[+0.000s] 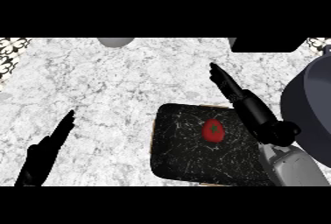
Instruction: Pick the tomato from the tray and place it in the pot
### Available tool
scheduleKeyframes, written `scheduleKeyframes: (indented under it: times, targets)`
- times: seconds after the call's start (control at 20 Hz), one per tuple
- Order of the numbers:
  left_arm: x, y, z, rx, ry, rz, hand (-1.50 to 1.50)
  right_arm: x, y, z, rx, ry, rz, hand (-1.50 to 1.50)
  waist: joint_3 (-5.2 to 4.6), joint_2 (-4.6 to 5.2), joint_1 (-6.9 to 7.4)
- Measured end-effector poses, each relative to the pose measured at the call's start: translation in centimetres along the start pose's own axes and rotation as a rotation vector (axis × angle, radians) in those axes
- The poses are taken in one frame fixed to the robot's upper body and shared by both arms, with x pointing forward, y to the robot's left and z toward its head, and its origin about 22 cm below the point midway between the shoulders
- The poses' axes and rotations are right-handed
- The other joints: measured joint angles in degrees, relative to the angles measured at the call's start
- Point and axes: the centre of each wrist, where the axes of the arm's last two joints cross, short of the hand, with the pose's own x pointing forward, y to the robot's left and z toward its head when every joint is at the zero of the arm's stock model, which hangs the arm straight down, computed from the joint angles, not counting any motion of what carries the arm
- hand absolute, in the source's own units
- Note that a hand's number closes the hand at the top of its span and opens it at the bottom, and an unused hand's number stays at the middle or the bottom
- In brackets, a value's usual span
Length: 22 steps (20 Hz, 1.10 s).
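On the tray (187, 162) we see the tomato (214, 130) just left of our nearer right hand (249, 105), fingers straight, grasping nothing.

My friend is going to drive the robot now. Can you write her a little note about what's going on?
Right hand: open, fingers straight, above the tray's far right corner, holding nothing.
Left hand: open, resting at the lower left.
Tomato: on the dark tray, untouched.
Pot: at the right edge, beside the tray.
Done: nothing yet.
Left: grasp the tomato, carry it right, put it in the pot.
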Motion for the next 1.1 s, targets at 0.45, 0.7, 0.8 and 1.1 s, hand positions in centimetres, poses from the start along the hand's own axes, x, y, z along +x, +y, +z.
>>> scheduleKeyframes:
  times: [0.45,0.7,0.8,1.1]
  targets:
    - [-0.1,3.4,0.0,0.231,0.002,-0.007,0.00,-7.4,-6.5,9.5,-0.708,0.519,0.223,-1.50,-0.40,-1.75,-4.57]
    - [-0.3,4.4,0.2,0.288,0.013,0.007,0.00,-8.4,-5.2,13.2,-0.979,0.528,0.501,-1.50,-0.22,-2.32,-4.65]
    - [-0.4,4.3,0.2,0.292,0.007,0.011,0.00,-8.6,-2.7,14.1,-1.044,0.516,0.540,-1.50,-0.13,-2.24,-4.07]
    - [0.4,4.3,-0.1,0.274,-0.020,0.014,0.00,-6.4,2.5,15.5,-1.065,0.611,0.585,-1.50,-0.03,-1.65,-1.67]
